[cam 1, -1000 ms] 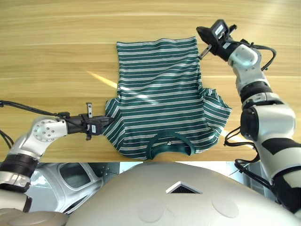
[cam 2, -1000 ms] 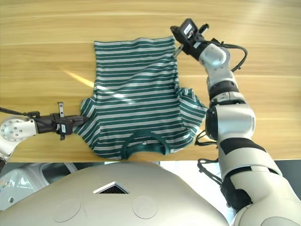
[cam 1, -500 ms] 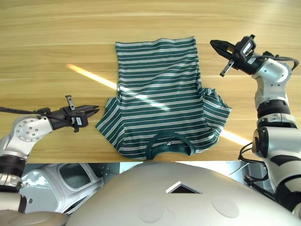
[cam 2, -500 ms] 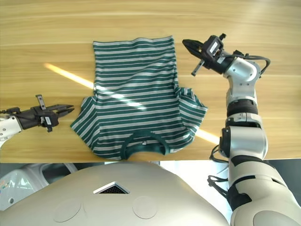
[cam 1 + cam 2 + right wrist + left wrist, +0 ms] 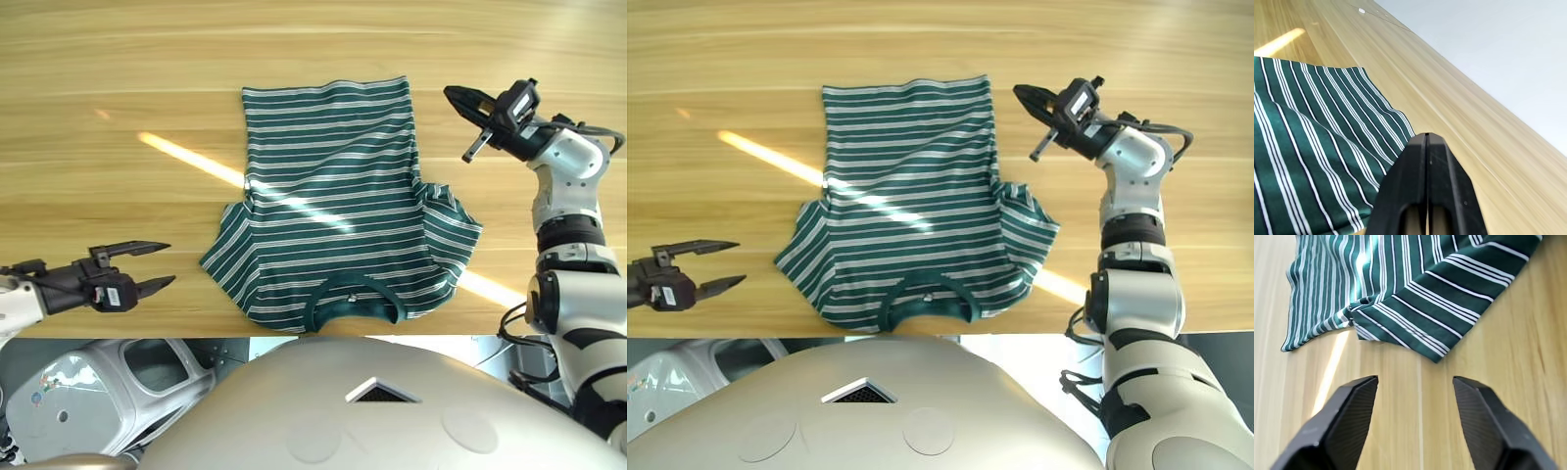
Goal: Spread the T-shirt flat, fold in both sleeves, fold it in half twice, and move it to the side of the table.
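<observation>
T-shirt [image 5: 333, 206] is lying flat by tabletop's [image 5: 118, 98] near edge; sleeve folds are pending. L gripper [image 5: 168, 262] jaws are gaping beside sleeve [image 5: 227, 257], R gripper [image 5: 453, 93] jaws are sitting closed; next: pinch sleeve.

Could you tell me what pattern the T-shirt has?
The T-shirt is dark green with thin white stripes; the left eye view shows it best.

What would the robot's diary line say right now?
T-shirt: spread, sleeves unfolded | left gripper: open, off shirt | right gripper: shut, near hem corner
</observation>
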